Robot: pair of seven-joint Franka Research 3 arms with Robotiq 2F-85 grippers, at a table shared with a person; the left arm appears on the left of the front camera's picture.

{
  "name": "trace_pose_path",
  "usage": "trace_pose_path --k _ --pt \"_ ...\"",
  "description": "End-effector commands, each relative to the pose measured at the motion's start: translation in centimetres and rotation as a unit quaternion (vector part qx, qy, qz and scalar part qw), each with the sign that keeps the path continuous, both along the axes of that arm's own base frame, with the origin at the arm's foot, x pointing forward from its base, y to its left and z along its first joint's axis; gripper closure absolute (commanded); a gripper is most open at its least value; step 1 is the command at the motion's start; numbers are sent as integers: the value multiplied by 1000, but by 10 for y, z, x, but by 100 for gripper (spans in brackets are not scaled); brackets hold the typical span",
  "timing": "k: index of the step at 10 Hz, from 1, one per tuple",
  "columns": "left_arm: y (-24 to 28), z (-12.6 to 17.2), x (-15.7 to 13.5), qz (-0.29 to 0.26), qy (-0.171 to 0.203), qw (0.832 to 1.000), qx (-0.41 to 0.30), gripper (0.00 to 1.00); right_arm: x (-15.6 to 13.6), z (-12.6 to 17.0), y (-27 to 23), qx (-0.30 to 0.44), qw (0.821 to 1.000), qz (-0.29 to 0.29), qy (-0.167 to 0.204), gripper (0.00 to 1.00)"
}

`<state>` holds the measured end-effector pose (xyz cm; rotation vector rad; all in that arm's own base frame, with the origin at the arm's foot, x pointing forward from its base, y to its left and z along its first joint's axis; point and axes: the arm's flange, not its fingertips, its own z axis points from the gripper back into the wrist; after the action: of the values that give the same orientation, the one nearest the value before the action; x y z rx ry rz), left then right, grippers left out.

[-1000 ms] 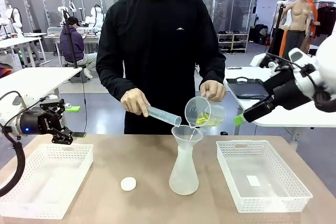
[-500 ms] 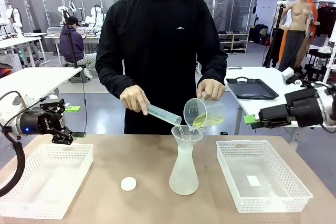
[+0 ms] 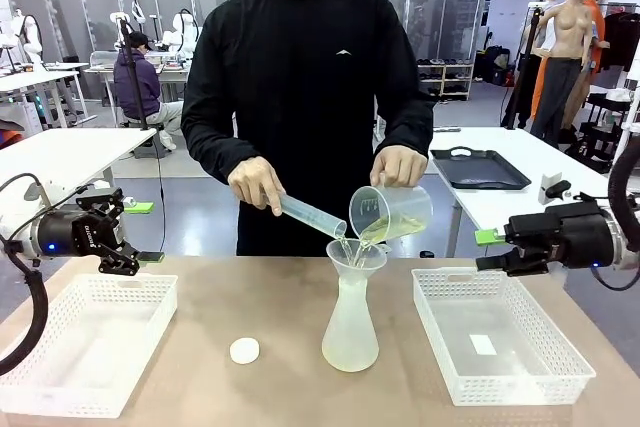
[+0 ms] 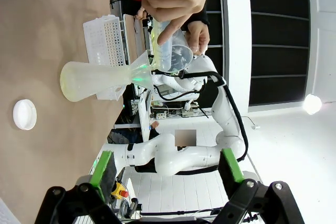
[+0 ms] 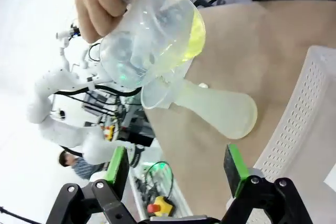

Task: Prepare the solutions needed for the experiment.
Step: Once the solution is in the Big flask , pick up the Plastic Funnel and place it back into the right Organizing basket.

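Pale yellow-green translucent liquid [image 3: 385,231] pools in the tilted clear plastic beaker [image 3: 398,209] held by a person's hand [image 3: 400,165], running into the frosted conical flask [image 3: 351,322] on the tan counter [image 3: 280,297]. Robot's left hand [image 4: 165,164] and right hand [image 5: 176,164] hover at either side, both spread and empty.

Person [image 3: 305,77] pours solutions [image 3: 384,232] from beaker [image 3: 398,207] into flask [image 3: 352,319].

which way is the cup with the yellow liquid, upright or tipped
Tipped: the person's hand tilts the cup toward the flask, and the yellow-green liquid pools at its lower lip.
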<state>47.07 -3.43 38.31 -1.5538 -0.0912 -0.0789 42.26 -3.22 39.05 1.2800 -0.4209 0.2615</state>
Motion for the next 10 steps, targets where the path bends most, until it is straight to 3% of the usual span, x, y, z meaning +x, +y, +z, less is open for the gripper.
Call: trace_pose_path --k 1,10 --pt "0 1 -1 -4 -5 1000 3 0 20 -1 -5 19 998 2 52 8" --pt "0 1 -1 -4 -5 1000 3 0 32 -28 4 83 986 -18 141 8"
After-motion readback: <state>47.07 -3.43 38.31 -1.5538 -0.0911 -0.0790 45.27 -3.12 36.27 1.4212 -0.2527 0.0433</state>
